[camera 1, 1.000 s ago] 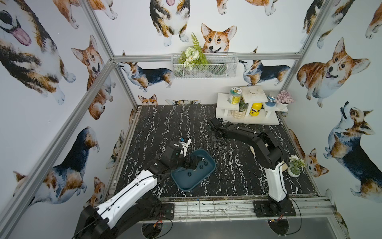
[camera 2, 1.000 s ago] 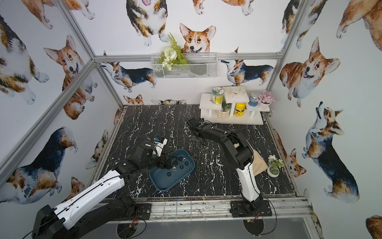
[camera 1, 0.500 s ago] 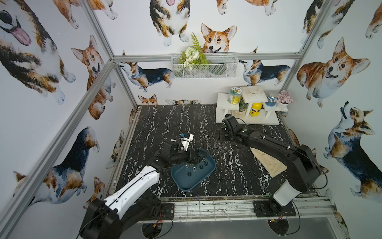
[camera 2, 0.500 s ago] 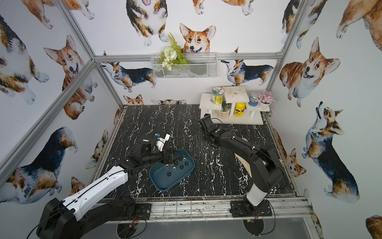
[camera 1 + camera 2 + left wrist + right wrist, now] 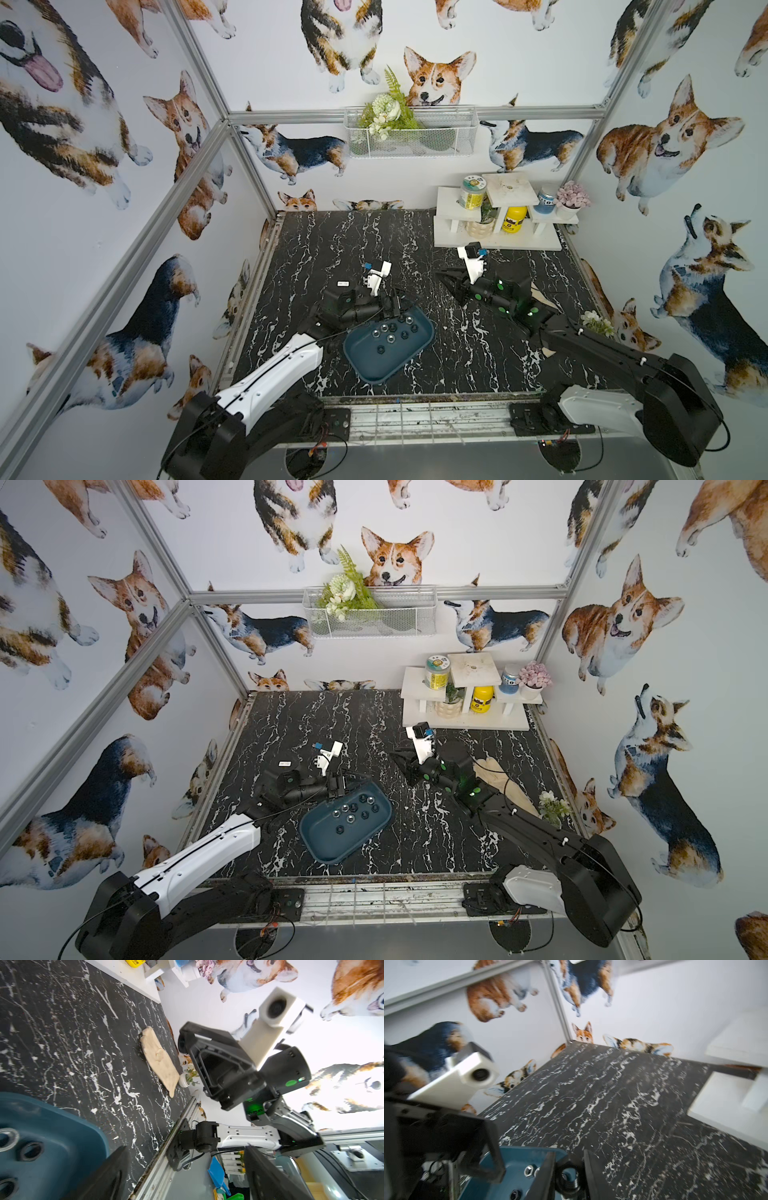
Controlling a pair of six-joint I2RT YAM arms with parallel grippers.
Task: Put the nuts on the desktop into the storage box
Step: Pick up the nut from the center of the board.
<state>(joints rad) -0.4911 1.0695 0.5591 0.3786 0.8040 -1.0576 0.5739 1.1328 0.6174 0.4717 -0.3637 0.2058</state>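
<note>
The teal storage box [image 5: 374, 368] [image 5: 328, 848] lies on the black marble desktop [image 5: 332, 245] near its front, with several silver and black nuts [image 5: 390, 331] [image 5: 353, 811] inside. My left gripper [image 5: 395, 303] [image 5: 345, 780] hangs at the box's far rim, open and empty. In the left wrist view the left gripper [image 5: 187, 1178] stands wide beside the box [image 5: 62, 1126]. My right gripper [image 5: 445, 278] [image 5: 398, 757] is raised over the desktop right of the box. In the right wrist view the right gripper [image 5: 568, 1176] is shut on a black nut [image 5: 566, 1177], with the box [image 5: 517, 1159] just beyond it.
A white stepped shelf [image 5: 498, 241] with jars stands at the back right. A beige cloth [image 5: 498, 779] and a small potted plant [image 5: 598, 324] lie along the right edge. A wire basket [image 5: 411, 137] hangs on the back wall. A small white tag [image 5: 343, 283] lies left of centre.
The right arm has folded low to the right, and its gripper has come from the back of the desktop toward the box. The left gripper has shifted slightly toward the box's far rim.
</note>
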